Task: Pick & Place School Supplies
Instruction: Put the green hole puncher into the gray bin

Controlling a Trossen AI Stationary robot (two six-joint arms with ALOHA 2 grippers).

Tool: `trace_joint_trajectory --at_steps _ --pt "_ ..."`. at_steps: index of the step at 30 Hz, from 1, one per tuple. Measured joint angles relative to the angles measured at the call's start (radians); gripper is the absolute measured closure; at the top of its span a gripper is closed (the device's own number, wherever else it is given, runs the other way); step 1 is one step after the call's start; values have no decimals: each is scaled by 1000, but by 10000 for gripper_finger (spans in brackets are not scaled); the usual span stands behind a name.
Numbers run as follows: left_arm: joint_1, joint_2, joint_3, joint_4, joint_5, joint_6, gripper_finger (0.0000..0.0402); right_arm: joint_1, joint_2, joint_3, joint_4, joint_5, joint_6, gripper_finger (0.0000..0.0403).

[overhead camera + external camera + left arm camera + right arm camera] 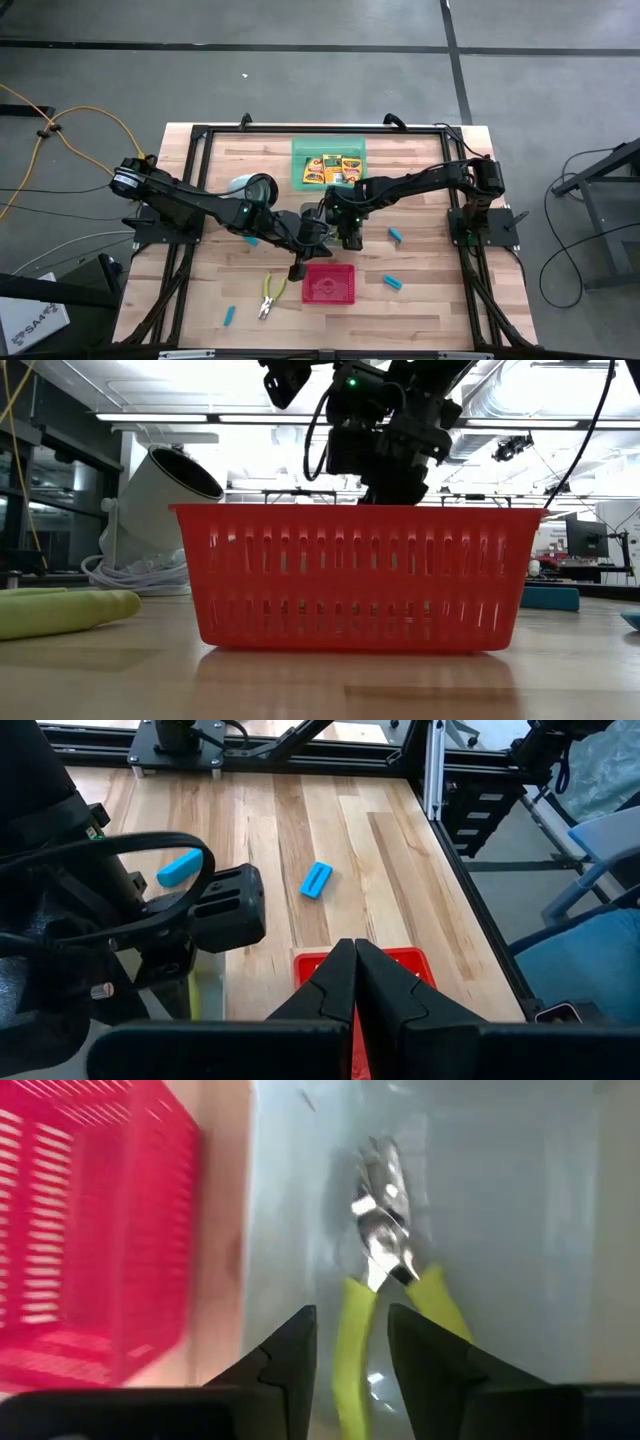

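Nearest the lens in the right wrist view: the two dark fingers (285, 1355) of the right gripper (350, 1325), parted moderately, flanking one yellow-green handle of a plier tool (385, 1270) without visibly pinching it; nothing held. Lies flat in the grey tray (520, 1200), that tool, metal nose pointing away from the fingers, just beside the red tray (90, 1230). Probably stiff and fairly heavy for its size, with slick metal at the nose and smooth plastic on the handles; likely to pivot or splay if taken by one handle alone, so better gripped across both handles close to the joint, or at the joint itself. Beside it, by the far rim of the red tray, the left gripper (355, 955), fingers pressed fully together and empty. Counting from the high view: two plier tools, the one in the grey tray and a second plier tool (268, 297) on the bare desk (430, 310) left of the red tray; three light-blue pieces clear to see on the desk (396, 235) (392, 282) (229, 315), with a possible fourth half hidden by the left arm; roughly three crayon boxes (333, 167) packed in the green tray (300, 150) at the far side, exact number hard to tell. Blue pieces likely light and rigid, apt to skid on wood; crayon boxes light cardboard, easily crushed, best taken across the narrow sides.
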Motion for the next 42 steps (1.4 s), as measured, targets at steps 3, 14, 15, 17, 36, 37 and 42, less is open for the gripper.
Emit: trace_joint_trajectory --at_steps 3,14,15,17,36,37,42 --pt "0 0 0 0 0 0 401 -8 0 0 30 -46 1 288" --pt "-8 0 0 0 0 0 401 -86 -25 0 43 -175 55 292" --pt "-8 0 0 -1 0 0 401 -95 -38 0 52 -180 55 292" --pt "-8 0 0 -3 0 0 401 -110 -63 0 52 -181 55 292" --pt "-35 0 -1 -392 0 -301 401 -144 -459 0 -1 -102 77 292" --pt "-40 0 -1 -410 0 -329 401 -142 -476 0 -3 -95 77 292" --pt "-69 0 -1 -459 1 -536 401 -117 -522 0 -1 -90 77 292"
